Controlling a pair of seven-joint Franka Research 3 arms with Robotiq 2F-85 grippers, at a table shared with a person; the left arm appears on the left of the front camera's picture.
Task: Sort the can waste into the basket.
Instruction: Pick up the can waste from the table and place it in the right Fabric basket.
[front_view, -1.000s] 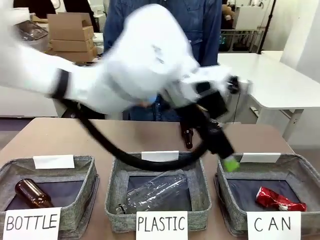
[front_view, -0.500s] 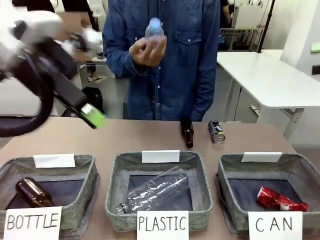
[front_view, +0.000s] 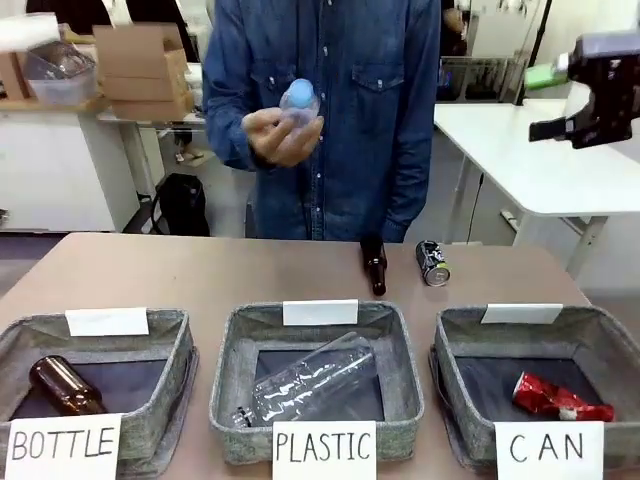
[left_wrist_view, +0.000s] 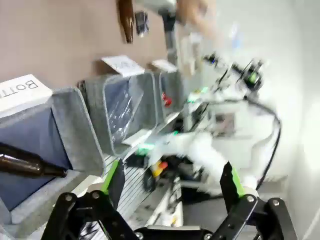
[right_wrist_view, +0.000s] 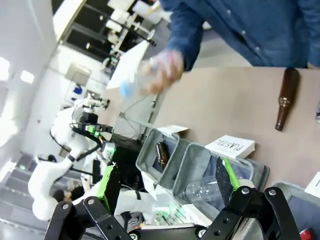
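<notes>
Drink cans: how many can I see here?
2: a crushed red can lies in the CAN basket; a dark can sits on the table beside a brown bottle.

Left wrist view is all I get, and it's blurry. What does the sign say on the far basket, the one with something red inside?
Observer: That basket holds a crushed red can, and its sign reads CAN.
Operator: What's the person doing?
Observer: One hand holds up a clear bottle with a blue cap, at chest height.
Operator: Is the other gripper carrying anything?
Observer: No. The right gripper is open, with nothing between its fingers.
</notes>
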